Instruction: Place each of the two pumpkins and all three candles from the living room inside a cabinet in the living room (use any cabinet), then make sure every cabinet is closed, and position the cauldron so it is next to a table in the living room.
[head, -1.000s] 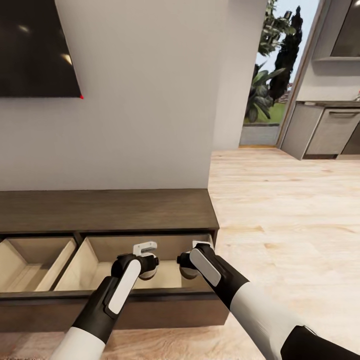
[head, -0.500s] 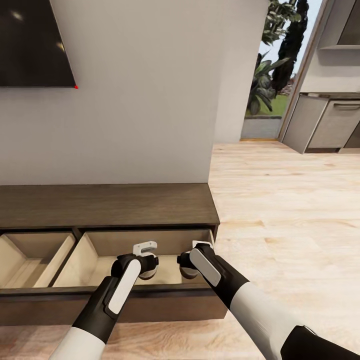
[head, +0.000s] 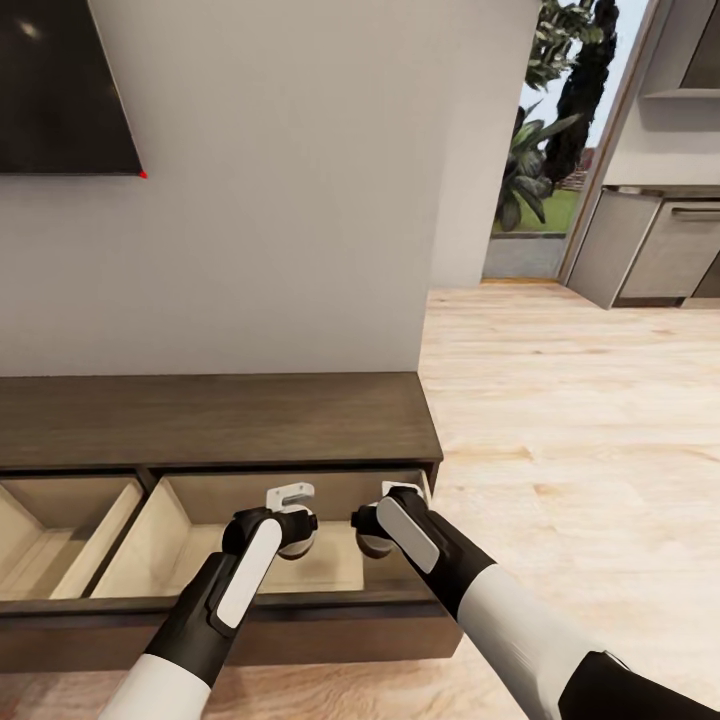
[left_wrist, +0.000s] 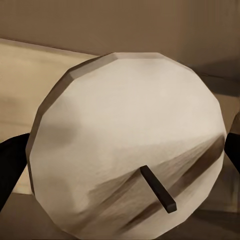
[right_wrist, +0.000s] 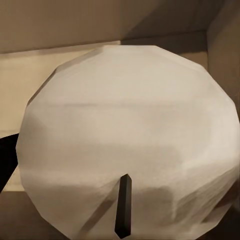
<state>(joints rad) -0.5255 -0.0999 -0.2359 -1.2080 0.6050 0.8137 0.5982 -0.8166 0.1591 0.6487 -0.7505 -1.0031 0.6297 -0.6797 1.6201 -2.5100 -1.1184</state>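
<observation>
Between the dark fingers (left_wrist: 10, 165) of your left gripper (head: 290, 497) sits a stubby beige candle with a dark wick (left_wrist: 127, 145), its flat top facing the wrist camera, the fingers closed on its sides. Your right gripper (head: 402, 492) likewise clamps a second beige candle (right_wrist: 130, 145). Both hang over the pale interior of the open drawer in the long dark-brown wooden cabinet (head: 215, 420).
</observation>
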